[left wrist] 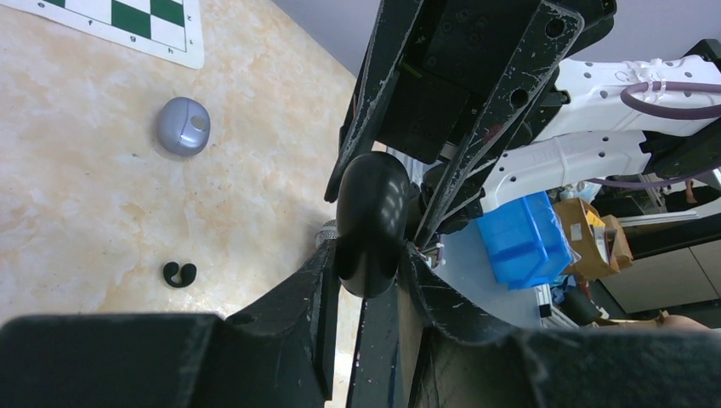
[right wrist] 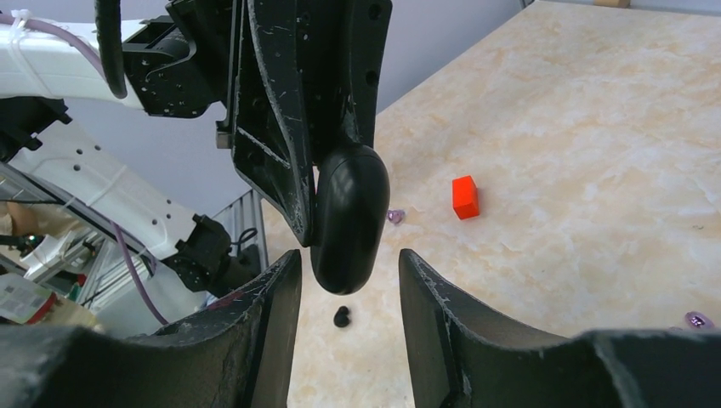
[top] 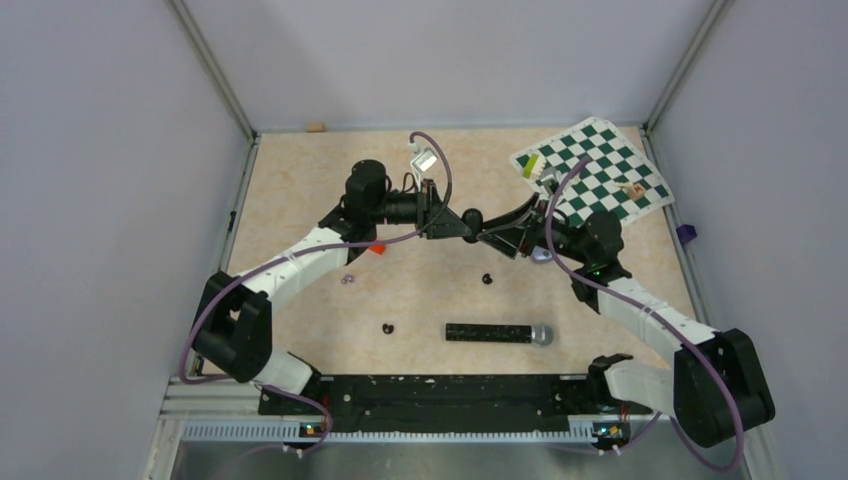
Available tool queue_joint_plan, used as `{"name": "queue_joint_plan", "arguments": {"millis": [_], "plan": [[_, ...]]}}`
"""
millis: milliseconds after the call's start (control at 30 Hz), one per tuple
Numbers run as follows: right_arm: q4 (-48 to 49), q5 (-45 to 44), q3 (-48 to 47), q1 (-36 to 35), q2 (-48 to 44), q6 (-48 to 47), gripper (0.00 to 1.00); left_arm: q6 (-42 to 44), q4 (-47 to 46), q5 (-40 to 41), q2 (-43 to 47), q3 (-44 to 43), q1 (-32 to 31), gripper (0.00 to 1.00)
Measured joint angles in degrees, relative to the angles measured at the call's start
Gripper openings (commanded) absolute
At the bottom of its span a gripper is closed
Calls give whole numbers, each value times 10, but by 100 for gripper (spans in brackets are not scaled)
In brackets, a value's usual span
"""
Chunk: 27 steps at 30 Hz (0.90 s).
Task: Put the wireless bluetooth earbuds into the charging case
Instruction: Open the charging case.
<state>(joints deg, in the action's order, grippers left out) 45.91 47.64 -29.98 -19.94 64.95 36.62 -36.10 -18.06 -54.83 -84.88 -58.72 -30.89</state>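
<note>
**Charging case held up between the arms, earbuds not yet loaded**

The charging case [right wrist: 349, 212] hangs above the counter [top: 300, 200], clenched at one end by the left end effector [left wrist: 367, 263]. The right end effector [right wrist: 349, 263] brackets its free end with fingers apart, a gap showing on each side. One earbud [top: 487, 278] lies on the counter near the case, and the second earbud [top: 388, 327] lies nearer the arm bases, left of the microphone [top: 498, 333]. This looks like a handover step, and the case appears closed. The next move calls for the right fingers to close squarely on the free end and take hold of the case so that the left end effector can let go. Only the top view shows both earbuds at once, as each wrist view catches just one. Only the right wrist view shows the gaps beside the case.
</note>
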Motion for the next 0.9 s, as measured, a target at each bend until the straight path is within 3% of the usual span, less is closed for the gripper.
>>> {"name": "queue_joint_plan", "arguments": {"millis": [233,467,600,733,900], "plan": [[1,2,0,-10,1,0,41,0,0,-2,0,0,-1,0],[3,0,0,-10,1,1,13,1,-3,-9,0,0,-3,0],[1,-3,0,-10,1,1,8,6,-3,-11,0,0,-2,15],[-1,-2,0,-10,1,0,5,14,-2,-11,0,0,-2,49],[-2,6,-1,-12,0,-9,4,33,32,-4,0,-4,-3,67]]}}
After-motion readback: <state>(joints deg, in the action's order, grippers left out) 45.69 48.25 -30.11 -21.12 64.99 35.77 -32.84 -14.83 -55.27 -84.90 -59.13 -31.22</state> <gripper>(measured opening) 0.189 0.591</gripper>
